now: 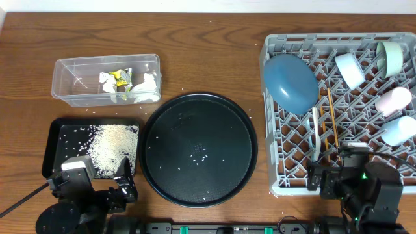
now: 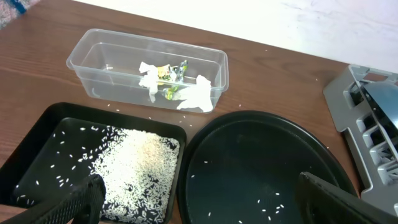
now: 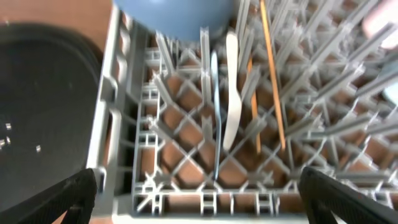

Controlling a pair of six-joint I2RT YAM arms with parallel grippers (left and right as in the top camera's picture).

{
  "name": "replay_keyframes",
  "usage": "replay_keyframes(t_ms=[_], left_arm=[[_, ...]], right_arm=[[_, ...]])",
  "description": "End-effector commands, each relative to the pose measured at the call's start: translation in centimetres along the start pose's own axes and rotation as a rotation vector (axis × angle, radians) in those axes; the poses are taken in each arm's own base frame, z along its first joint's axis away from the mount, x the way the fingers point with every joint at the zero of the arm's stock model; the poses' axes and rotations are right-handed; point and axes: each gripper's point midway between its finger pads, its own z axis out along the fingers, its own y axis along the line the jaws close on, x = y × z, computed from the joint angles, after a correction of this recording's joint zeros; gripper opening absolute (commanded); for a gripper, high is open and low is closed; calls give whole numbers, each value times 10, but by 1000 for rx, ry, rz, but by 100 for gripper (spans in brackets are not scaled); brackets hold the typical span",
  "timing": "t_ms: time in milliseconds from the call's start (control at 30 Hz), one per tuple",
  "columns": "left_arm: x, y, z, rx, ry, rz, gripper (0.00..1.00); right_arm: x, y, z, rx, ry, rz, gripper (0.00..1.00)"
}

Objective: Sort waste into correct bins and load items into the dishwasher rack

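The grey dishwasher rack (image 1: 272,156) fills the right side of the tabletop. It holds a blue dish (image 1: 290,82) at its far-left corner, a white cup (image 1: 349,70) and a pale-green bowl (image 1: 392,57) along the far edge, and chopsticks (image 1: 332,117) and a white flat utensil (image 1: 316,130) between the pegs. The round black tray (image 1: 195,123) sits mid-tabletop by the front edge. At the front-left corner, the black rectangular tray (image 1: 52,146) carries heaped rice (image 1: 114,148). Behind it, the clear tub (image 1: 65,68) contains the yellow-green wrapper (image 1: 121,78) and tissues (image 1: 148,88). The left hand (image 2: 205,196) hangs released over the two trays. The right hand (image 3: 202,193) hangs released over the rack's front. Neither grasps anything.
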Motion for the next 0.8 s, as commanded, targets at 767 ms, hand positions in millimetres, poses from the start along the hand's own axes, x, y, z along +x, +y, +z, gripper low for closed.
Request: replay_keyframes(t_ms=[767], left_arm=[[3, 4, 2, -19, 7, -15, 98]], right_arm=[[-65, 5, 31, -40, -872, -116, 99]])
